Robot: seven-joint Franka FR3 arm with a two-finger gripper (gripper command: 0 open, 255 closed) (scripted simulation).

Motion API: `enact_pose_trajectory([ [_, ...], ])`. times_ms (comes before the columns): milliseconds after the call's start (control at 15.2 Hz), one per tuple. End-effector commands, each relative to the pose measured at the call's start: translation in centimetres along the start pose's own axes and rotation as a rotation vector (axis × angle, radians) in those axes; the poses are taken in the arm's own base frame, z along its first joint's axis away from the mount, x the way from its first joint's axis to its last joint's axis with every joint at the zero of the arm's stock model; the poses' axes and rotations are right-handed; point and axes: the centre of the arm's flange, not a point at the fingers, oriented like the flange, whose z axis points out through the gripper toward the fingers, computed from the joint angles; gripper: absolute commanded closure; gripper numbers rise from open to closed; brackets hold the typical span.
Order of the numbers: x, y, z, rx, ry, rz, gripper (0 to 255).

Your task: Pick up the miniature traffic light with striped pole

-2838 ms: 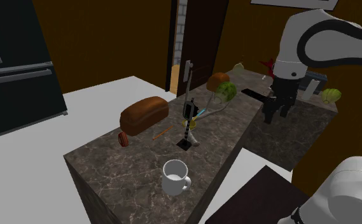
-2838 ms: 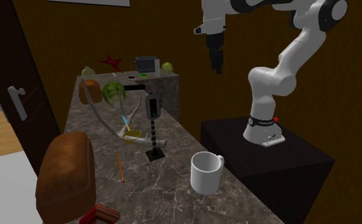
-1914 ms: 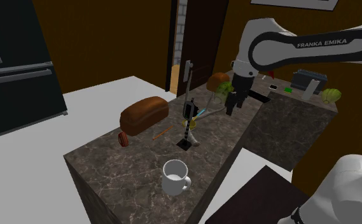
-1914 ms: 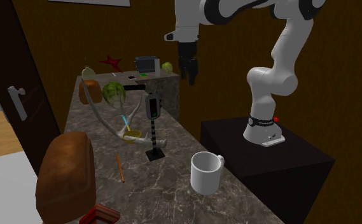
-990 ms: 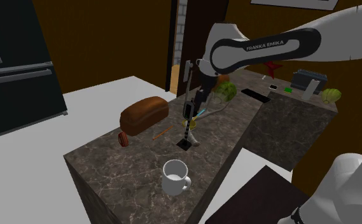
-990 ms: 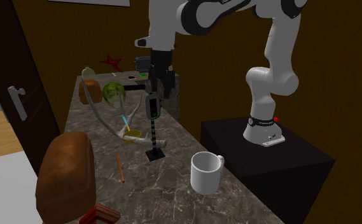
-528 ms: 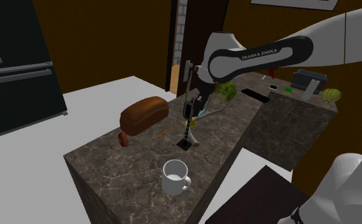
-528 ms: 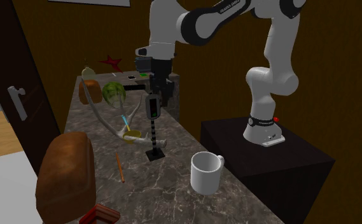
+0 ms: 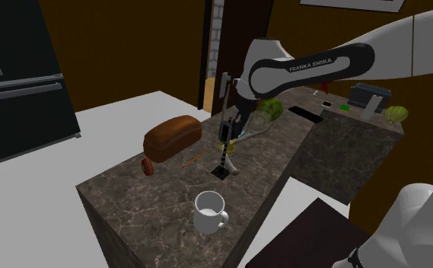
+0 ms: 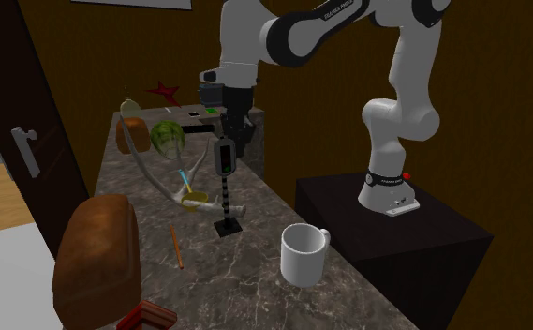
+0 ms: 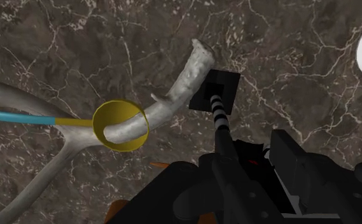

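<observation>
Against half a second back, barely shifts in the shoulder view: hovers with the gripper (image 9: 235,122) at the head of the miniature traffic light (image 9: 222,148), upright on the worktop (image 9: 146,194) between the loaf (image 9: 173,135) and the white mug (image 9: 209,211). Reads the same in the second exterior view, sweep across finished, gripper (image 10: 239,131) down at the lamp head. Looks down the striped pole (image 11: 219,111) in the wrist view, beside a pale branch (image 11: 179,89) and yellow ring (image 11: 98,124), jaws apart either side of the head, not yet pinching it. Suggests approach done, closing next.
</observation>
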Motion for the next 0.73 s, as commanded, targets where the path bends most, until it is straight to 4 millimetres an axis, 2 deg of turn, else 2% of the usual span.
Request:
enact_pose_trajectory([
  [0,0.0,0.0,0.1,0.000,-0.001,0.000,255],
  [660,0.5,0.1,-5.2,0.000,-0.001,0.000,255],
])
